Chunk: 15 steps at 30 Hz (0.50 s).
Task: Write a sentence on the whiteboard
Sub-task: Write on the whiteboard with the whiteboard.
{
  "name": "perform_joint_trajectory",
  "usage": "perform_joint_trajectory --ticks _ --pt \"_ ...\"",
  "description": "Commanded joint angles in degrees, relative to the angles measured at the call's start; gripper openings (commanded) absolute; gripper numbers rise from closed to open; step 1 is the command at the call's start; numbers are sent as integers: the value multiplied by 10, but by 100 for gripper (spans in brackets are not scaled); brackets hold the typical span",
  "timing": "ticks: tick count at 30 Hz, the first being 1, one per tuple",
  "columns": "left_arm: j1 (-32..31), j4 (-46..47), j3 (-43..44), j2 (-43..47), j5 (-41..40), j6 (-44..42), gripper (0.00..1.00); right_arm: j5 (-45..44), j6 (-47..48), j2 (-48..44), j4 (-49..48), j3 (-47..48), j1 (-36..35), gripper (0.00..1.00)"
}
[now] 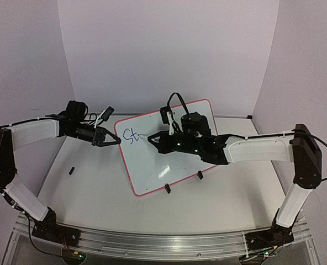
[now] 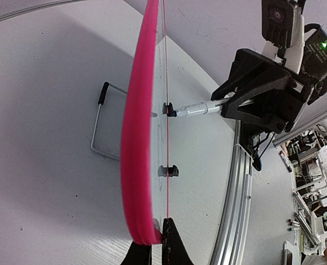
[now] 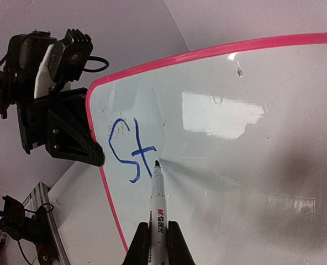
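Note:
The whiteboard (image 1: 169, 149) stands tilted on two black clip feet, its pink rim (image 3: 207, 52) running round it. Blue letters "St" (image 3: 129, 148), the start of the sentence (image 1: 131, 136), sit near its left edge. My left gripper (image 1: 115, 140) is shut on that left edge, pinching the pink rim (image 2: 137, 165) between its fingers (image 2: 173, 243). My right gripper (image 3: 157, 243) is shut on a white marker (image 3: 158, 204), whose tip (image 3: 157, 164) touches the board just right of the "t". In the top view the right gripper (image 1: 152, 139) points left at the lettering.
A small black cap-like piece (image 1: 72, 170) lies on the table left of the board. The board's wire stand (image 2: 103, 130) shows behind it. An aluminium rail (image 1: 152, 243) runs along the near edge by the arm bases.

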State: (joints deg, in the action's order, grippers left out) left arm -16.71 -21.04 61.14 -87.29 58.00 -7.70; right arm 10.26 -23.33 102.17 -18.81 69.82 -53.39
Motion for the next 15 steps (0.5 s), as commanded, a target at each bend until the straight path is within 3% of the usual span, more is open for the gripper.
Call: perform_joint_trajectory --ticks 1,15 --pt "-2 6 21 14 -21 -42 0 -11 13 -21 -8 28 1 0" --pt "-2 7 22 15 -20 -41 0 -7 14 11 -6 61 3 0"
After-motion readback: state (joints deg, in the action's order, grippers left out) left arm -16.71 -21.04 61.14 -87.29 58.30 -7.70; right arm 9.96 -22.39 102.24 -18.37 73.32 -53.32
